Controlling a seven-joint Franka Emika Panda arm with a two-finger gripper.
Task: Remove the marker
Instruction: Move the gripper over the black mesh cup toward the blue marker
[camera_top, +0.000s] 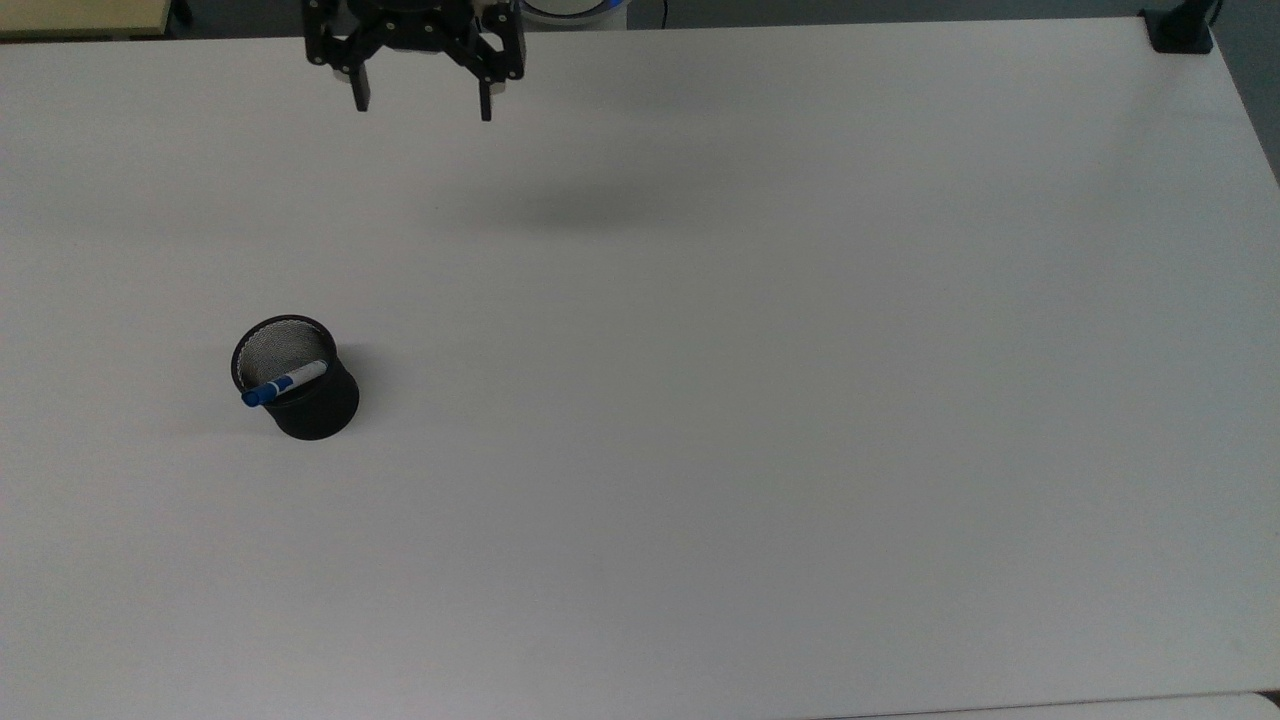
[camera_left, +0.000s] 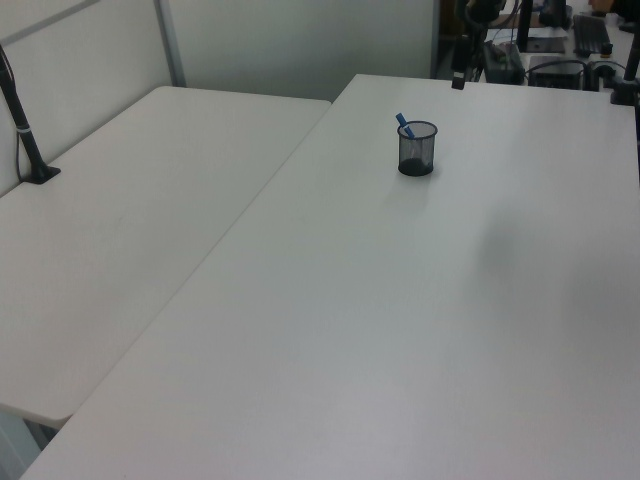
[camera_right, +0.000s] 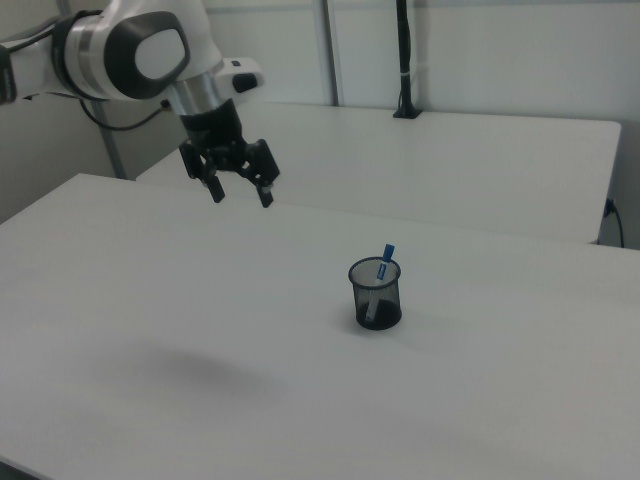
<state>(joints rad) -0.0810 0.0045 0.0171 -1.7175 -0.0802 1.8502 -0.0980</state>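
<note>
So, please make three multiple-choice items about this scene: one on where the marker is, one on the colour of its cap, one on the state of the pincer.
1. Where is the marker?
A. flat on the table
B. in the black mesh cup
C. in the pincer

2. What colour is its cap?
A. red
B. green
C. blue

3. How is the pincer?
A. open and empty
B. shut on the marker
C. shut on the cup

Key: 1 B, it leans inside the cup, cap above the rim; 2 C, the top end shows blue; 3 A, its fingers stand apart, high above the table.
</note>
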